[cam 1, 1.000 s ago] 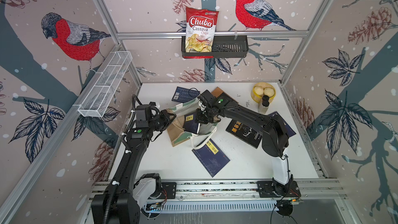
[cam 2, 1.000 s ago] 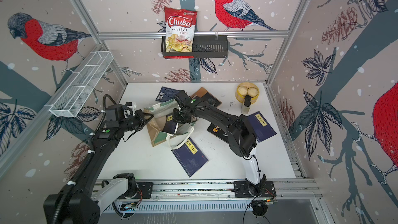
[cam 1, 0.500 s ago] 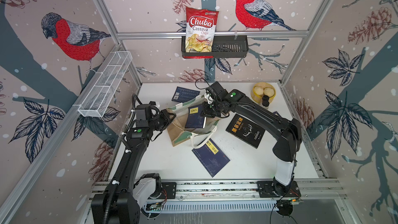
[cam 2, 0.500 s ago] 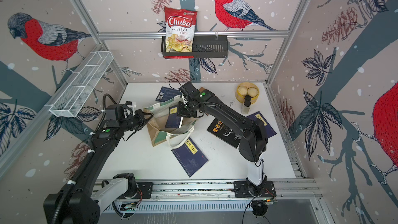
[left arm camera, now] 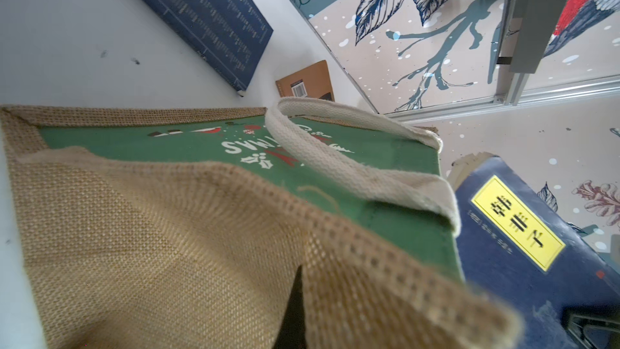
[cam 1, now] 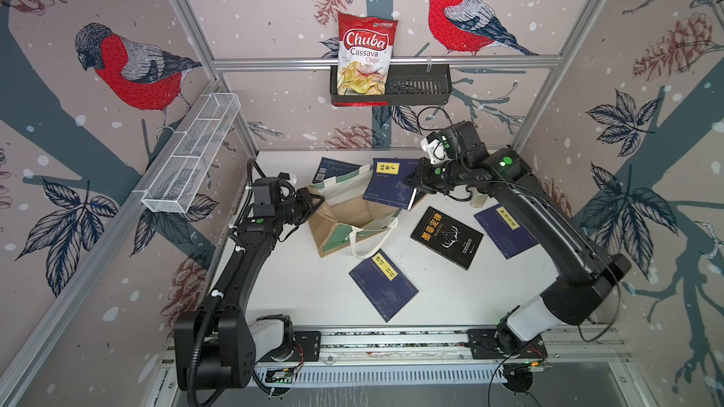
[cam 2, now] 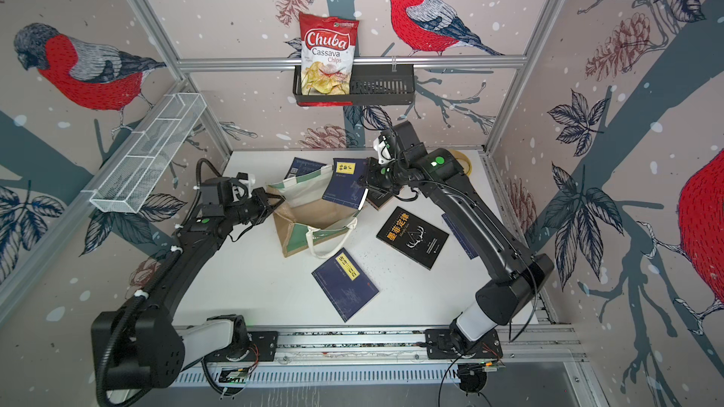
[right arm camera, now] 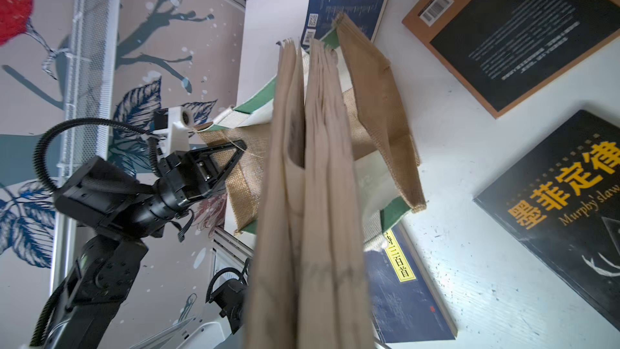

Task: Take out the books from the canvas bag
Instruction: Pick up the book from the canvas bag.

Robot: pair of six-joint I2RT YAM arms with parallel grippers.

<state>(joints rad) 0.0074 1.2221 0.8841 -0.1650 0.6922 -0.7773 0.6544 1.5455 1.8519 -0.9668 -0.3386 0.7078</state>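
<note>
The canvas bag (cam 1: 352,215) (cam 2: 309,217) stands open at mid-table. My left gripper (cam 1: 313,201) (cam 2: 274,201) is shut on its jute edge (left arm camera: 167,229). Above the bag's far side, my right gripper (cam 1: 415,185) (cam 2: 366,185) is shut on a navy book (cam 1: 388,184) (left arm camera: 516,223), held clear of the bag; its page edges (right arm camera: 318,196) fill the right wrist view. On the table lie a black book (cam 1: 446,236), three navy books (cam 1: 384,285) (cam 1: 505,229) (cam 1: 333,168) and a brown-black book (right arm camera: 520,28). The bag's inside is mostly in view.
A red chips bag (cam 1: 366,56) stands in a black basket (cam 1: 415,90) on the back wall. A wire basket (cam 1: 192,160) hangs on the left wall. A yellow steamer with buns sits at the back right, behind my right arm.
My right gripper has drawn the navy book up out of the bag and carried it back and to the right. The left gripper has kept its hold on the bag.
</note>
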